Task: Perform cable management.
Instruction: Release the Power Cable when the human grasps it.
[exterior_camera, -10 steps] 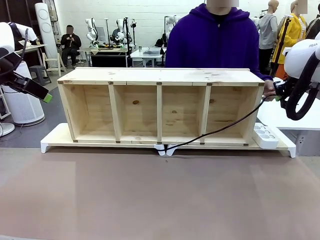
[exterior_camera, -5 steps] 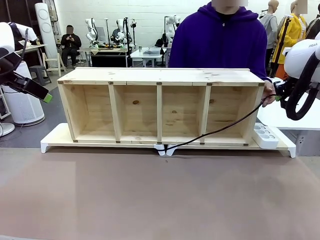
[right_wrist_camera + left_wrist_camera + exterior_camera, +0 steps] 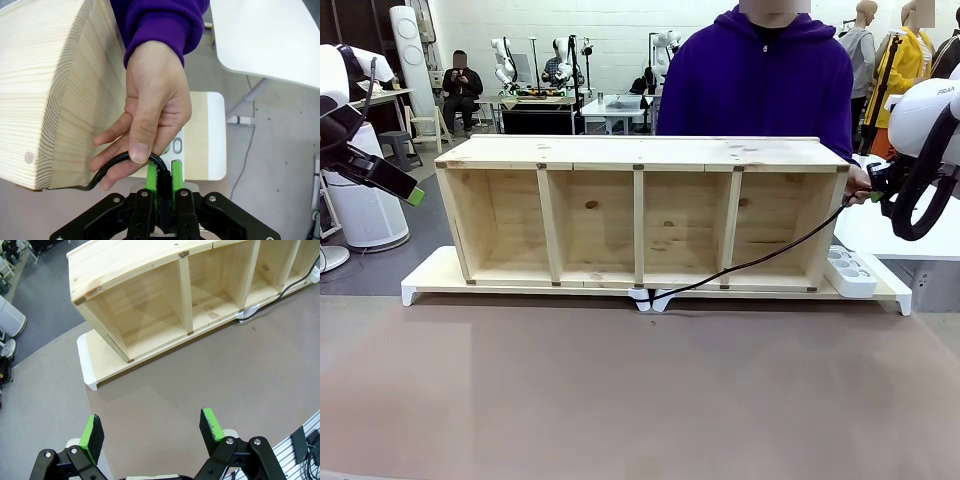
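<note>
Cable (image 3: 760,262): low end sits at the white clip (image 3: 650,298), bottom centre of the front view. From there it climbs diagonally across the rightmost bay of the wooden shelf (image 3: 640,150) to the shelf's right end.

Plug end is pinched between the green pads of the right gripper (image 3: 162,176). Jaws are clenched on it, clear in the right wrist view. The person's hand (image 3: 155,112) is at the same spot: thumb pressed on the cable loop just above the pads, fingers curled under it, hand against the shelf's end panel. Power strip (image 3: 850,270) lies just below on the white base board (image 3: 425,278).

Change over the last second: next to nothing. Same sag, same route, right gripper hasn't budged. Only the person's torso has drifted slightly right in frame; the hand stays at the plug.

My read: a joint hold or handover at the plug, stalled. Routing hasn't advanced, since the cable hangs in front of the shelf, not tucked away. Someone has to let go or move first.

Left gripper (image 3: 151,427): released, jaws wide, nothing between them. It's parked at the left edge of the front view, well apart from the cable.
</note>
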{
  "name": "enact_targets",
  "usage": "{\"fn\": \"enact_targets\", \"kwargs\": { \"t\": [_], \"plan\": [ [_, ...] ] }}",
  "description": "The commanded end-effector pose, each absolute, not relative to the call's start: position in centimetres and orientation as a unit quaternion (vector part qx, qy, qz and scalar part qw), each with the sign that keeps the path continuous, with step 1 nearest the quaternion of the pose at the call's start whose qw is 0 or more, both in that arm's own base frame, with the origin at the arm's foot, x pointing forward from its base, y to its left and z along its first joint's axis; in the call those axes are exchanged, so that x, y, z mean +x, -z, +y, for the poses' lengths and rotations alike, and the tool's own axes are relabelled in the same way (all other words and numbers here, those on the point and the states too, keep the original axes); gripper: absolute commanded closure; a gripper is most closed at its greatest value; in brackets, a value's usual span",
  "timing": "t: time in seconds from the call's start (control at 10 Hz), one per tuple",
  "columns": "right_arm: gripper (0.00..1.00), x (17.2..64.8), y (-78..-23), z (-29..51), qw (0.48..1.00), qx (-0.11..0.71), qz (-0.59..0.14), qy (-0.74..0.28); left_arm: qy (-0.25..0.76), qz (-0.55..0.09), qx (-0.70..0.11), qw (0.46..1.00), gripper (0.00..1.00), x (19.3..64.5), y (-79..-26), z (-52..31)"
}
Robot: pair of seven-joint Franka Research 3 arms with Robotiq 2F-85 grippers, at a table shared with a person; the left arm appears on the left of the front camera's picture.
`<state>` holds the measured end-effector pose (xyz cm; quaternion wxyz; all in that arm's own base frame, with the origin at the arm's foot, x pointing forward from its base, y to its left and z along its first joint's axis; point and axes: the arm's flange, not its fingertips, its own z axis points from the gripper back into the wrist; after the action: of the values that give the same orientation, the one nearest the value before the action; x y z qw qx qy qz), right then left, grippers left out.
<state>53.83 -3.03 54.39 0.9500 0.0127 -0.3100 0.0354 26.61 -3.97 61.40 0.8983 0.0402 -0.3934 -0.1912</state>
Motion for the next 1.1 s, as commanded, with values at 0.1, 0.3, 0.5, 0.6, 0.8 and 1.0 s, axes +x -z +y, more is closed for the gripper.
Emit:
{"fn": "enact_targets", "kwargs": {
  "t": [0.1, 0.3, 0.5, 0.6, 0.8, 1.0],
  "plan": [
    [0.85, 53.93, -54.49, -3.17, 0.949, 0.012, -0.313, -0.035, 0.190, -0.398, 0.041, 0.897, 0.00, 26.83, -61.40, -4.05],
    [0.85, 53.93, -54.49, -3.17, 0.949, 0.012, -0.313, -0.035, 0.190, -0.398, 0.041, 0.897, 0.00, 26.83, -61.40, -4.05],
    [0.67, 53.90, -54.45, -3.09, 0.952, 0.020, -0.302, -0.039, 0.190, -0.398, 0.041, 0.897, 0.00, 26.83, -61.40, -4.05],
    [0.61, 53.79, -54.45, -3.11, 0.955, 0.022, -0.294, -0.039, 0.190, -0.398, 0.041, 0.897, 0.00, 26.83, -61.40, -4.05],
    [0.41, 53.92, -54.63, -3.18, 0.955, 0.022, -0.292, -0.039, 0.190, -0.398, 0.041, 0.897, 0.00, 26.83, -61.40, -4.05],
    [0.22, 53.86, -54.56, -3.16, 0.956, 0.021, -0.290, -0.043, 0.190, -0.398, 0.041, 0.897, 0.00, 26.83, -61.40, -4.05]
  ]
}}
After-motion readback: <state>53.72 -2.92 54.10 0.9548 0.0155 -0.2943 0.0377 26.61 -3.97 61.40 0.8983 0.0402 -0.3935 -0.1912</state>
